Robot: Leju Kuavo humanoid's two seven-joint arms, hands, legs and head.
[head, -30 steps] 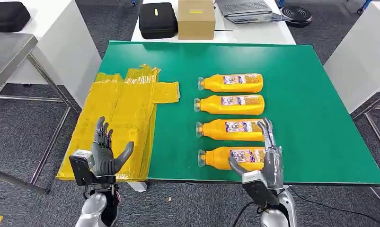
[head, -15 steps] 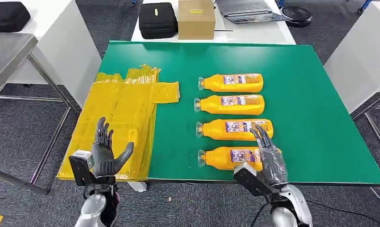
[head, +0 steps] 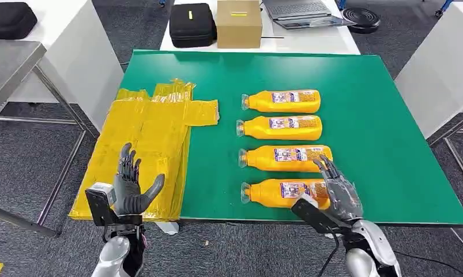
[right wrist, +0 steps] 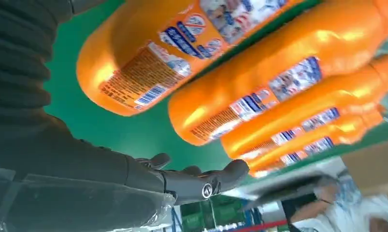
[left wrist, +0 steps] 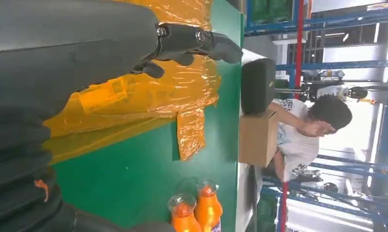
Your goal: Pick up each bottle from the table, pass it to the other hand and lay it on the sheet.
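Several orange bottles lie in a row on the green table (head: 379, 115), caps pointing left. The nearest bottle (head: 281, 193) (right wrist: 148, 53) lies by the front edge, with the second bottle (head: 286, 157) (right wrist: 279, 82) just behind it. My right hand (head: 337, 190) (right wrist: 182, 181) hovers open over the base end of the nearest bottle, fingers spread, not gripping it. The yellow sheet (head: 151, 144) (left wrist: 148, 96) covers the table's left side. My left hand (head: 128, 187) (left wrist: 192, 41) is raised open over the sheet's front edge, palm turned inward.
Behind the green table stand a black case (head: 192, 24), a cardboard box (head: 239, 23) and a laptop (head: 301, 12). White tables flank both sides. A person (left wrist: 308, 130) sits beyond the box in the left wrist view.
My right hand has shifted right and down toward the base end of the nearest bottle, turning more palm-down. The left hand and the bottles have stayed put.
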